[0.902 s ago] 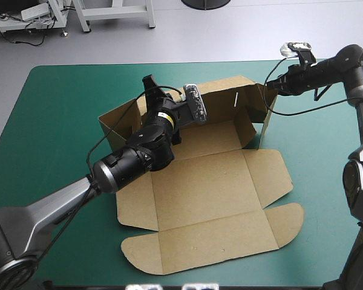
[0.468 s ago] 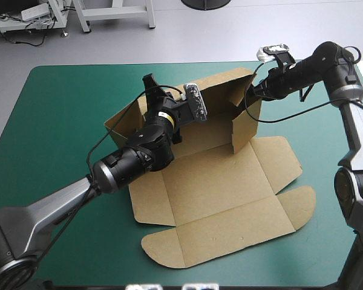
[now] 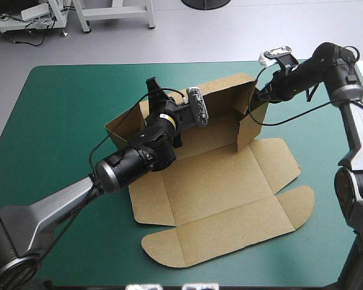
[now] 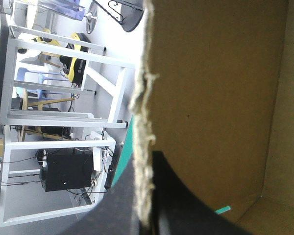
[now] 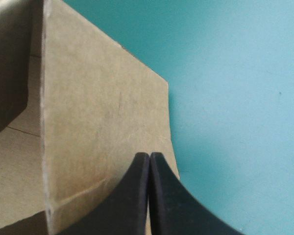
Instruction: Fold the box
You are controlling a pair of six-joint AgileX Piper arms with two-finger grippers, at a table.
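Left gripper (image 3: 151, 87): clamped on the rear wall (image 4: 215, 98) of the brown cut-board box (image 3: 218, 181).
Right gripper (image 5: 149, 161): fingers together, side flap (image 5: 98, 122) just ahead.
Risk: I reckon the flap springs outward.

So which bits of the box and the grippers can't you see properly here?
1. High view: the left arm blocks the spot where the left gripper pinches the box's back wall.
2. Left wrist view: the back wall's edge hides most of the outer finger.
3. Right wrist view: the right gripper's shut fingers show their tips, but not their depth, so whether they touch the side flap cannot be told.
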